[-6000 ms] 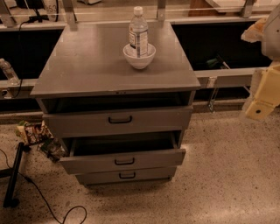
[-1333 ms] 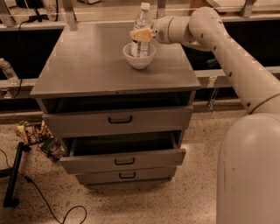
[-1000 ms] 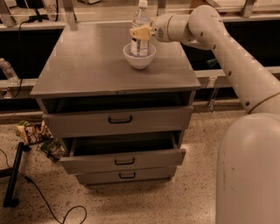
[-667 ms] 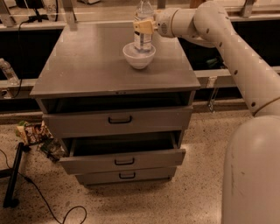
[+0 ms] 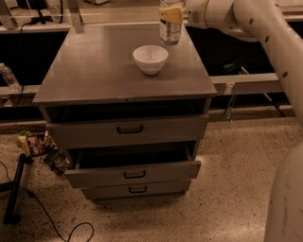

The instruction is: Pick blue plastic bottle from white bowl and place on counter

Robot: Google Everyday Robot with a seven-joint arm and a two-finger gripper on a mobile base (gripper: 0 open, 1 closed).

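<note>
The white bowl [image 5: 150, 58] sits on the grey counter [image 5: 99, 71], right of its middle, with nothing in it. My gripper [image 5: 172, 13] is at the top of the view, up and to the right of the bowl, shut on the blue plastic bottle [image 5: 170, 29]. The bottle hangs upright in the air, clear of the bowl, its lower end above the counter's far right part. Its cap is cut off by the top edge. My white arm [image 5: 265, 33] comes in from the right.
The cabinet's second drawer [image 5: 135, 171] stands pulled out toward me. A small clear bottle [image 5: 9, 78] is at the far left behind a rail. Snack packets [image 5: 38, 144], a black stand [image 5: 14, 189] and a cable [image 5: 52, 222] lie on the speckled floor at left.
The gripper closed on the bottle standing in the bowl and lifted it straight out, then up and slightly right. The bowl stayed in place and is now empty.
</note>
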